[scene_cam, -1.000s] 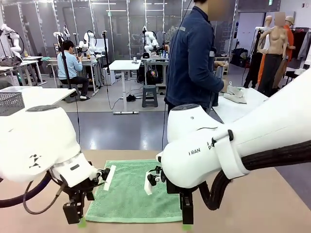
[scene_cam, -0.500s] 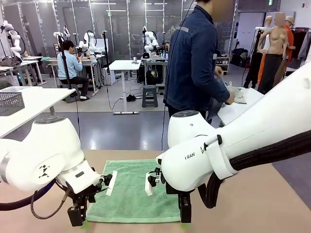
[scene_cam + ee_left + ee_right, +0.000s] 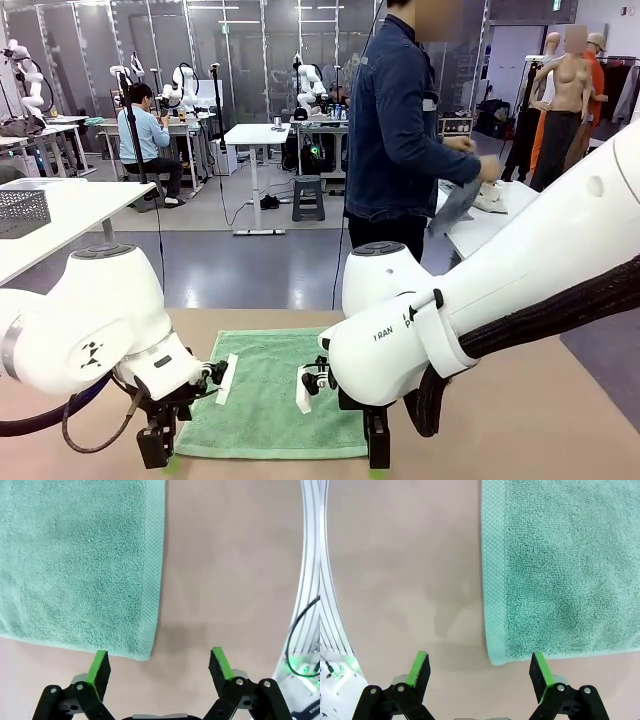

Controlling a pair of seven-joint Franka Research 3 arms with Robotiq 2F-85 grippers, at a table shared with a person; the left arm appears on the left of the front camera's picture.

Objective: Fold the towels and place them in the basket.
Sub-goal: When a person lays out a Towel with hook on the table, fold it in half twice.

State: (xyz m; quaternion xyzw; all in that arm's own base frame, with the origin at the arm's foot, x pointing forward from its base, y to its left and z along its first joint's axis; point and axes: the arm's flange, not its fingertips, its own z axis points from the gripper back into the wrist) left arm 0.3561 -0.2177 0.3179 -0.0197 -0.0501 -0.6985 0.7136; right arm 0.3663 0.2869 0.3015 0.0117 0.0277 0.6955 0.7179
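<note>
**Two open grippers at the near corners of a flat mint green towel (image 3: 270,390)**

Closest to the camera, the left gripper (image 3: 160,661) points down at the tan table (image 3: 230,570) with its jaws wide apart, holding nothing. One green-padded finger is at the towel's left edge, close to its near corner. The other finger is over bare table beside it. The right gripper (image 3: 479,664) mirrors this at the near right corner. Its jaws are equally wide apart and empty, with one finger at the towel's edge and one over the table.

The towel is a mint green terry-cloth rectangle, spread flat in a single layer at the middle of the table between the two arms. It has a looped pile, a flat woven border band along its near edge, and straight edges.

Beyond the table, a person (image 3: 400,130) in a dark blue denim jacket stands turned to one side, both hands on a cloth at a white side table (image 3: 480,235). At far left, a dark mesh basket (image 3: 22,210) rests on another white table (image 3: 90,200)
</note>
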